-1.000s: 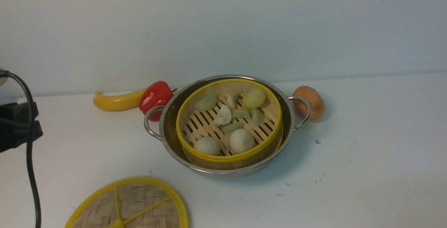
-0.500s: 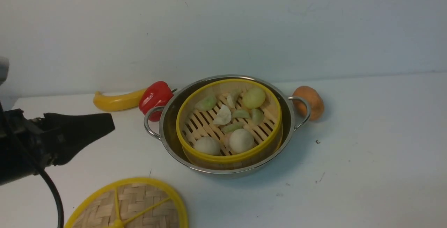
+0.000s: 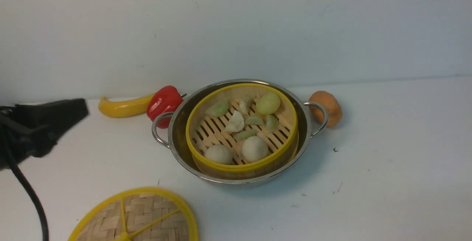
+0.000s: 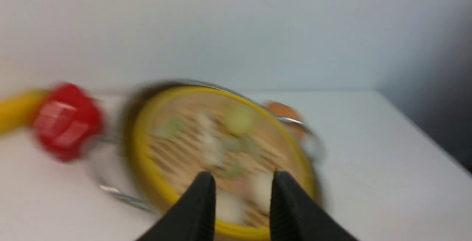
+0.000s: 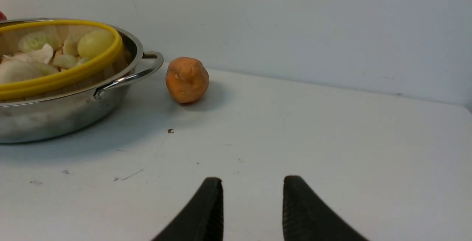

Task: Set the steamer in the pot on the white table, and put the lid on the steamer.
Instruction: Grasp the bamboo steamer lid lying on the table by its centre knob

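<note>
**A:** White worktop (image 3: 387, 159), pale wall (image 3: 236, 19) behind. Where's the steamer (image 3: 228, 168)?

**B:** In the pot (image 3: 179, 134), seated inside the rim. It's the narrower of the two, so it drops in, with buns and dumplings showing. That half looks done.

**A:** And the lid (image 3: 147, 215)?

**B:** Flat on the worktop at the near left, well apart from the pot, spokes up. I'd judge it lies there for the left arm (image 3: 40, 123), which hangs at the far left.

**A:** Jaws?

**B:** The left jaws are parted with nothing between them, pointing toward the steamer, though that view is blurred. The right jaws are parted too and empty, low over bare worktop to the right of the pot.

**A:** Clutter?

**B:** A banana (image 3: 121, 108) and pepper (image 3: 164, 102) sit by the pot's left handle, and a potato (image 3: 328, 106) just beside the right one. None of it blocks the lid's way, I think.
</note>
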